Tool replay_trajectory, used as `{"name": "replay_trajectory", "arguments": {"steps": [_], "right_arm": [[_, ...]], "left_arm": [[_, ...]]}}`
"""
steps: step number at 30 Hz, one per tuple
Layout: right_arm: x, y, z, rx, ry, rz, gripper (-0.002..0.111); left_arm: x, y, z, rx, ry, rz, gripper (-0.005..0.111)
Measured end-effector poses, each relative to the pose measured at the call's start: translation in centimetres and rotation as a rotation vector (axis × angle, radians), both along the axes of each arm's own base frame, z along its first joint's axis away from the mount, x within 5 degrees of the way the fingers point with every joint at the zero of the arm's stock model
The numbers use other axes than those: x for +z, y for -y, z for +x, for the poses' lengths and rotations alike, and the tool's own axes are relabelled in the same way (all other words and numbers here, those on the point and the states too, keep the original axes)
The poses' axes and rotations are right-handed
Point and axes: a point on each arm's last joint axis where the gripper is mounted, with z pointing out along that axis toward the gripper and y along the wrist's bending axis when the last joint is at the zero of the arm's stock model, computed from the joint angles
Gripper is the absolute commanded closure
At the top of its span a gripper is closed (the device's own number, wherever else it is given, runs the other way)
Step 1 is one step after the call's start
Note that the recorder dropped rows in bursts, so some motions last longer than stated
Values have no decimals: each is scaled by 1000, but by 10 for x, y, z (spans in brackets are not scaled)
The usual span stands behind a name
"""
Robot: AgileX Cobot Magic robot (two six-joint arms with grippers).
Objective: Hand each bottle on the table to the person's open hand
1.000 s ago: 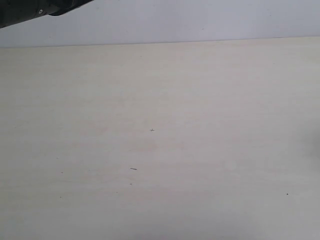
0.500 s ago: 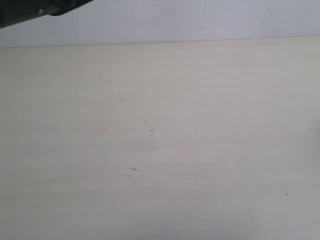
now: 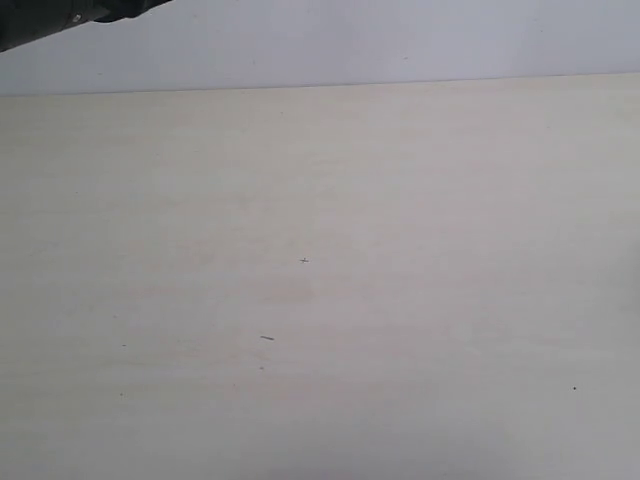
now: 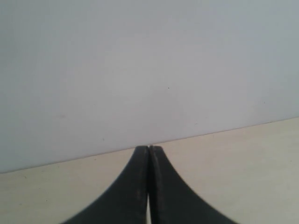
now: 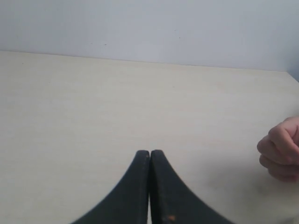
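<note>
No bottle shows in any view; the bottles are out of view. The pale beige table fills the exterior view, bare but for a few dark specks. My left gripper is shut, its black fingers pressed together with nothing between them, pointing at the table's far edge and the wall. My right gripper is also shut and empty, low over the table. The person's hand sits at the edge of the right wrist view, fingers curled into a loose fist, apart from my right gripper.
A dark part of an arm juts into the upper left corner of the exterior view. A pale grey wall rises behind the table's far edge.
The dark arm part in the upper left corner has drawn back slightly toward the corner. A faint shadow at the right edge has faded.
</note>
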Motion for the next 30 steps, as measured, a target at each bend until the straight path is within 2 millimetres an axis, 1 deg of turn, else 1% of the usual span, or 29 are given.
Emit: {"name": "replay_trajectory", "arguments": {"steps": [3, 7, 10, 14, 18, 21, 23, 27, 30], "right_arm": [[0, 0, 0, 0, 0, 0, 108], [0, 0, 0, 0, 0, 0, 108], [0, 0, 0, 0, 0, 0, 108], [0, 0, 0, 0, 0, 0, 108], [0, 0, 0, 0, 0, 0, 108], [0, 0, 0, 0, 0, 0, 108], [0, 0, 0, 0, 0, 0, 108], [0, 0, 0, 0, 0, 0, 108], [0, 0, 0, 0, 0, 0, 108]], "left_arm": [[8, -4, -5, -8, 30, 16, 107], [31, -22, -28, -14, 112, 10, 107], [45, -41, -52, -2, 170, -20, 107], [54, -78, -84, 58, 213, -101, 107], [51, -121, -117, 171, 247, -199, 107], [41, -149, -143, 258, 293, -242, 107], [33, -163, -157, 317, 324, -255, 107], [19, -181, -180, 402, 378, -271, 107], [11, -188, -191, 448, 402, -279, 107]]}}
